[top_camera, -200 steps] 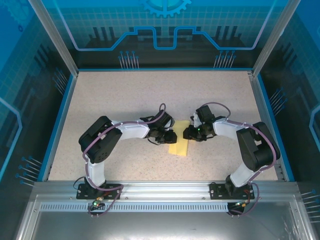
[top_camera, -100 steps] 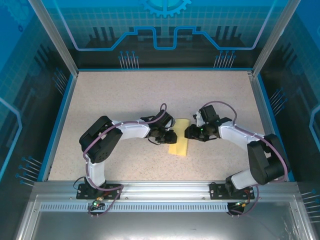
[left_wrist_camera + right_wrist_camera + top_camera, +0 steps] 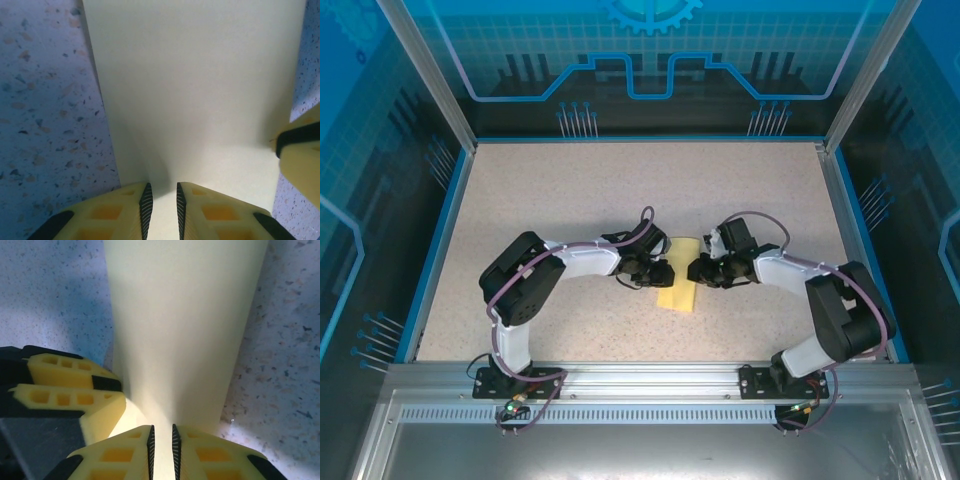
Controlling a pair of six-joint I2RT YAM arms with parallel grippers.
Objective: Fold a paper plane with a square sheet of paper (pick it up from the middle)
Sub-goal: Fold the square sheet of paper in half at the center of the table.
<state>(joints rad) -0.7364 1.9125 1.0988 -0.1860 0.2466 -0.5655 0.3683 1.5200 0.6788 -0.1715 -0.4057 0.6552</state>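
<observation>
Lab robot cell, aluminium frame [image 3: 425, 75], blue panels [image 3: 650, 50]

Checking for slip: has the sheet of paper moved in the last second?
No. The sheet of paper lies where it was, judged against the table's near rail.

We noted smooth, matt paper in the sheet [image 3: 200, 75], a speckled, stone-like matt table top [image 3: 45, 110], and yellow plastic fingers [image 3: 105, 216] with ribbed black pads [image 3: 146, 205].
</observation>
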